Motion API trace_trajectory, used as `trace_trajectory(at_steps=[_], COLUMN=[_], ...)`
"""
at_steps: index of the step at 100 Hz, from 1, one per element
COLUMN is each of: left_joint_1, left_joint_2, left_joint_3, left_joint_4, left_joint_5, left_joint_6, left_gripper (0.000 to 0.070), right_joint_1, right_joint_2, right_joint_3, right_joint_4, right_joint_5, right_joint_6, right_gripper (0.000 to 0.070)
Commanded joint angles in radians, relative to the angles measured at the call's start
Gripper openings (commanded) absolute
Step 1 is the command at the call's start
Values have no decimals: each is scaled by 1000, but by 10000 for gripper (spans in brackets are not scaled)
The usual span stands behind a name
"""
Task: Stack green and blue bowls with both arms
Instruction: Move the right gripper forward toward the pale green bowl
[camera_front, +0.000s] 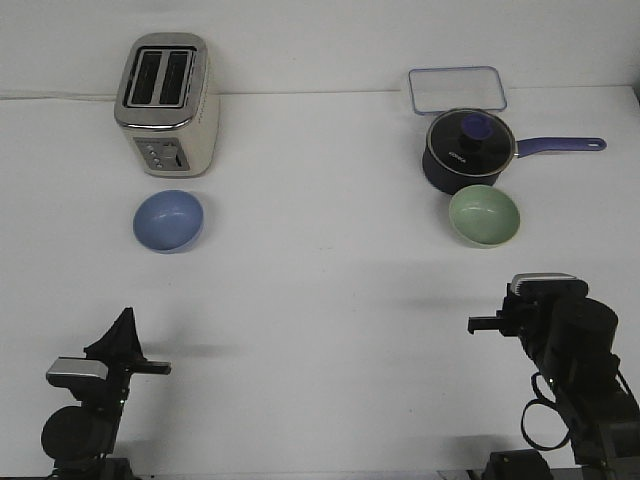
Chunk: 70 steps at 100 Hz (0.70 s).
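Blue bowl (168, 221) sits toward the worktop's (320, 330) left side, just in front of the toaster (166, 104); green bowl (484, 215) toward the right, close in front of the lidded saucepan (466, 151), near the clear lid (456, 89) at the back edge. Both arms wait at the near edge, left gripper (150, 368) and right gripper (485, 324); both are holding nothing, the left's jaws together; cannot tell whether the right's jaws are apart or together. Likely risks: knocking the saucepan or toaster on approach, or shallow rims slipping on the plain white matte surface against a bare pale wall.
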Motion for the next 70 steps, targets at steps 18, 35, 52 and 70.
trace_trajectory(at_steps=[18,35,52,70], left_joint_1=[1,1,1,1], left_joint_2=[-2,-2,-2,-2], left_joint_3=[-19,-19,-19,-19], left_joint_4=[10,10,10,10], left_joint_5=[-3,-3,-3,-3], left_joint_6=[1,1,1,1], left_gripper=[12,12,12,12], right_joint_1=[0,0,0,-24], right_joint_2=[11,3,2,106], right_joint_3=[17,17,22,74], right_joint_4=[-17,-24,-10,51], right_joint_5=[-3,-2,4,11], right_joint_6=[7,10,25,32], right_gripper=[139,550,544,544])
